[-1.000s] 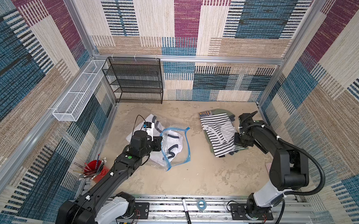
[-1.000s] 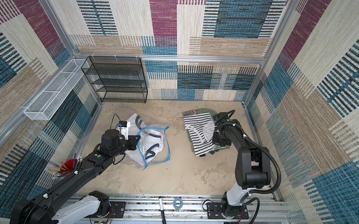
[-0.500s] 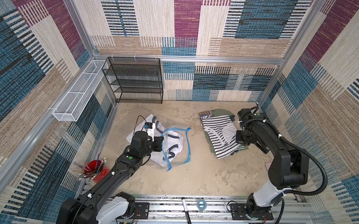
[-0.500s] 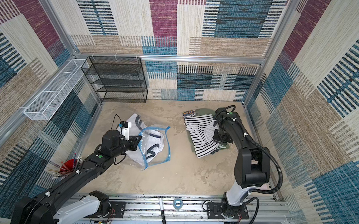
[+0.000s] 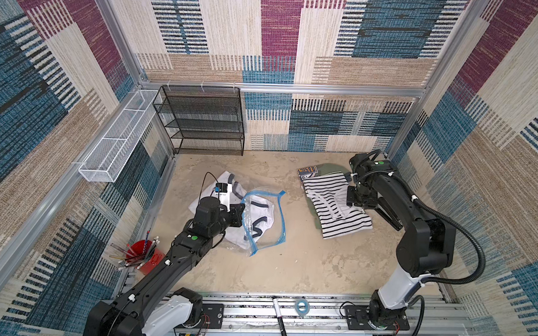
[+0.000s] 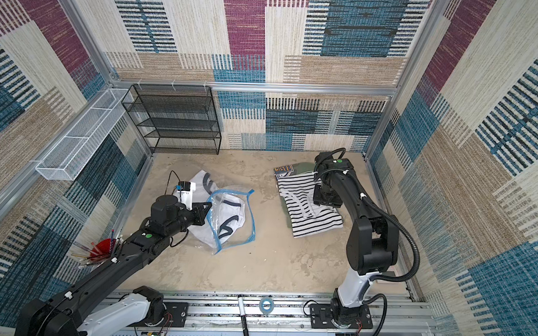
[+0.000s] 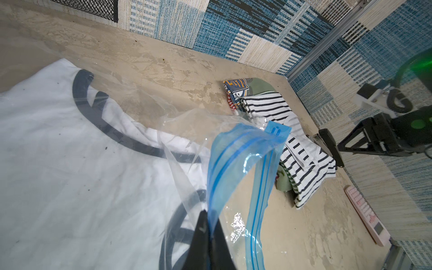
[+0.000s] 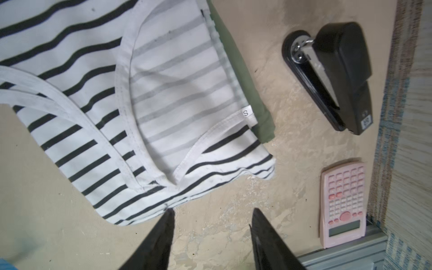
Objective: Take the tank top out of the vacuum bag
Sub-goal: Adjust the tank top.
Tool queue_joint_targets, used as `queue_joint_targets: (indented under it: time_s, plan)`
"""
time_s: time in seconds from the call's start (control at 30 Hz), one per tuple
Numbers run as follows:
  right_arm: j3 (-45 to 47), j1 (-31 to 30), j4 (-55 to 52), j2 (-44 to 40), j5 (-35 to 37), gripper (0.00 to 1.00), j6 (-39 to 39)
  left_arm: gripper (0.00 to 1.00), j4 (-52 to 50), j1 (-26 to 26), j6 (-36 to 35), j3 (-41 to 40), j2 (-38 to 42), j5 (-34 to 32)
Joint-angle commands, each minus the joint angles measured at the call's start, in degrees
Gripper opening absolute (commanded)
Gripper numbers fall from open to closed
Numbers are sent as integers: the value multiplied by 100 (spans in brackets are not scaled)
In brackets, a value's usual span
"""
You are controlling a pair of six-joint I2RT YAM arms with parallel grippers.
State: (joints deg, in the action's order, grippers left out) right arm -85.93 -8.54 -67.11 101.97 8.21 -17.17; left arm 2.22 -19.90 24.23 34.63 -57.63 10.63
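Left jaws together, clamped on the blue zip edge of the vacuum bag (image 7: 233,163), that edge held up off the table (image 5: 288,263). White garment (image 7: 58,152) shows through the plastic. Striped tank top (image 8: 163,105) lies outside the bag on the clothes pile (image 7: 257,85), near the right arm. Right jaws apart above its edge, empty.

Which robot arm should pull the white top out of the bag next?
Probably the right. The right gripper is open and empty near the striped top, while the left gripper is shut on the vacuum bag covering the white top.
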Motion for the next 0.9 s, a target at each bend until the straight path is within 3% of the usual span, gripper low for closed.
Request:
queue_joint_targets:
  time_s: [0.0, 0.17, 0.33, 0.5, 0.63, 0.77, 0.87]
  plan:
    - [513, 1, 1345, 178, -300, 49, 157, 0, -164, 8, -15, 120, 39, -96]
    - [1316, 60, 2566, 279, -608, 48, 159, 0, -649, 10, -123, 496, 54, -14]
    - [1611, 89, 2832, 403, -712, 51, 272, 0, -1120, 10, -260, 676, 271, -47]
    - [1852, 52, 3288, -728, -803, 53, 273, 0, -1462, 5, -466, 885, 498, -10]
    - [2611, 24, 4238, -2117, -1695, 71, 287, 0, -1567, 9, -551, 1021, 490, 47]
    - [3443, 21, 5100, -2865, -2572, 85, -49, 0, -1531, 5, -625, 1244, 256, 437]
    - [3853, 14, 5567, -3005, -3075, 87, -394, 0, -1479, 4, -615, 1378, 60, 668]
